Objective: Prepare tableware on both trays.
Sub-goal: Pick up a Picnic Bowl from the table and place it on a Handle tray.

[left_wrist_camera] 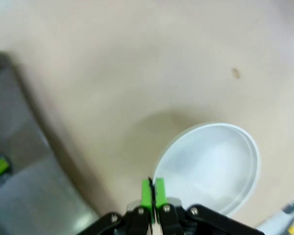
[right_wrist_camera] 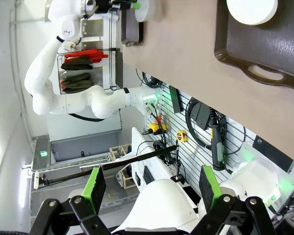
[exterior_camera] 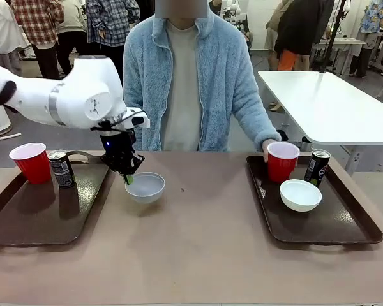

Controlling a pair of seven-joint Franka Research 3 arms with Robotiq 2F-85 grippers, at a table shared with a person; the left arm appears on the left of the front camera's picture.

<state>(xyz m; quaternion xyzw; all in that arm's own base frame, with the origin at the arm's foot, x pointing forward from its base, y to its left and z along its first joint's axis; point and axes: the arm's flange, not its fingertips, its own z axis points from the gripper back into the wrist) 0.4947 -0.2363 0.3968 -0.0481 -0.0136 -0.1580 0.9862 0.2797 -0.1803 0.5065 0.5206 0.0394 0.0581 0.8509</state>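
Pinching the stray bowl by its rim for the left tray

Looking across the desk (exterior_camera: 198, 255), I have the left end effector (exterior_camera: 129, 176) closed tight on the near-left rim of a small white bowl (exterior_camera: 145, 187), which hangs above the bare desk between the two trays. In the left wrist view the green pads (left_wrist_camera: 146, 193) meet with only the thin bowl wall between them, so I read this as a rim pinch: the bowl is too wide for the fingers to span, and the edge is the only part they can clamp.

The left tray (exterior_camera: 32, 220) already carries a red cup (exterior_camera: 32, 162) and a grey-patterned can (exterior_camera: 63, 169), both parked along its far edge, which leaves the near part open for the bowl. The right tray (exterior_camera: 345, 226) looks complete to me: a second red cup (exterior_camera: 282, 160), the black can (exterior_camera: 316, 167) and the other bowl (exterior_camera: 300, 194). A person's hand (exterior_camera: 270, 145) rests just behind that cup.

The right end effector (right_wrist_camera: 149, 191) hangs wide open with nothing in it, held well back from the work.

My judgement: this bowl is the last item, and a thin rim grip may let it tilt when carried
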